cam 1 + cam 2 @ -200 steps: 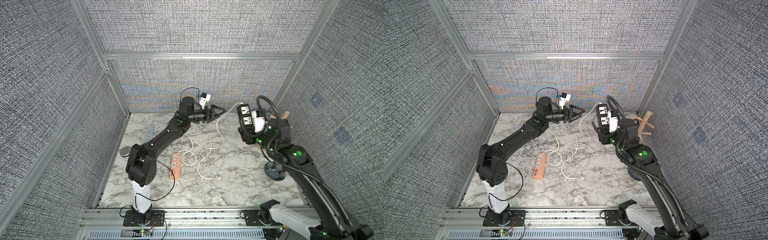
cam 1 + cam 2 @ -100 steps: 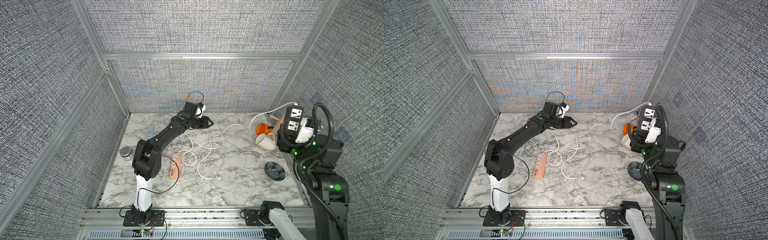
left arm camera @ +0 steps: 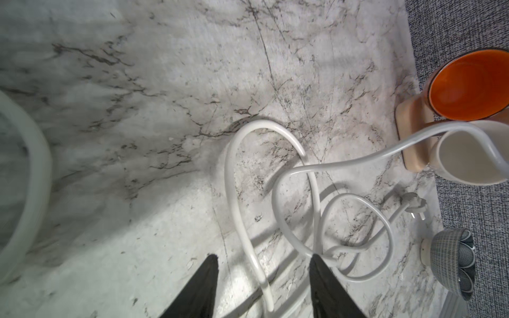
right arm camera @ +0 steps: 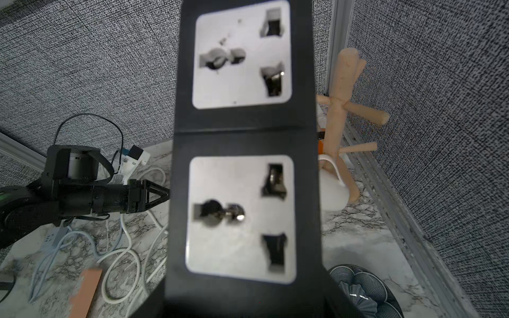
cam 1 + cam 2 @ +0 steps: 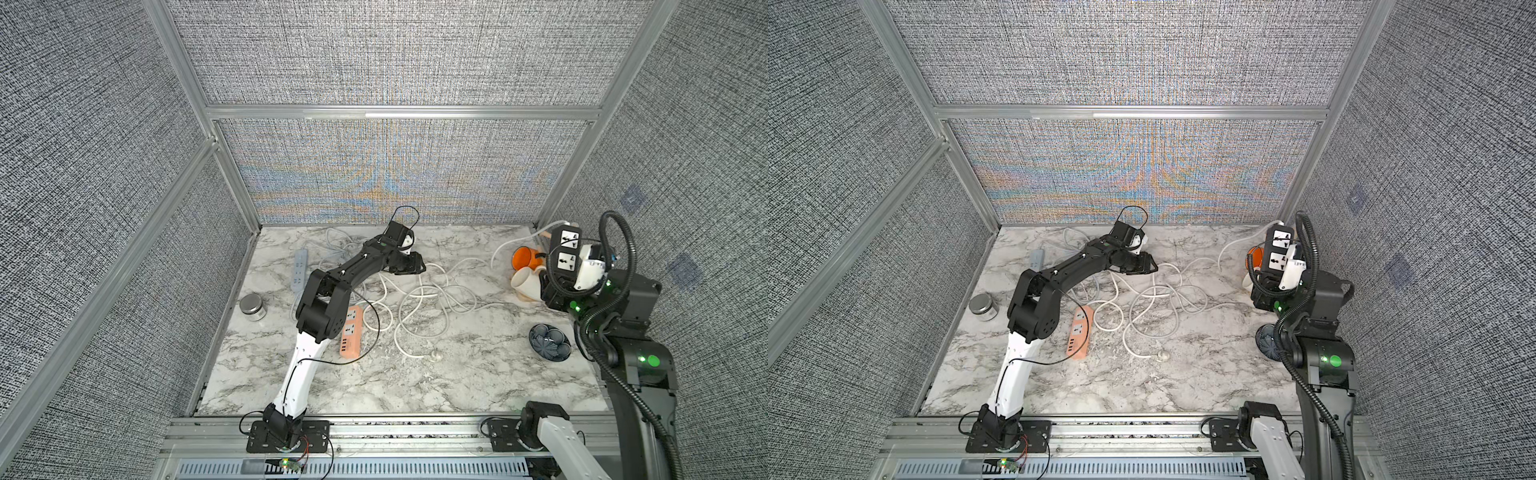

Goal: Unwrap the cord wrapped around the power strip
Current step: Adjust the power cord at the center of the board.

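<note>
Your right jaws pinch the black power strip (image 4: 245, 137) aloft; left jaws stand spread, white cord (image 3: 263, 123) passing loose between them.

Smooth glossy cord (image 3: 228, 170) (plastic) on matt marble tabletop (image 3: 137, 132).

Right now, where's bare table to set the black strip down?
Best: the front band of the table, between the left arm and the dark bowl. Also the back edge between the left gripper and the orange mug. Crowded: white cord mid-table, white mug and bowl on the right.
</note>
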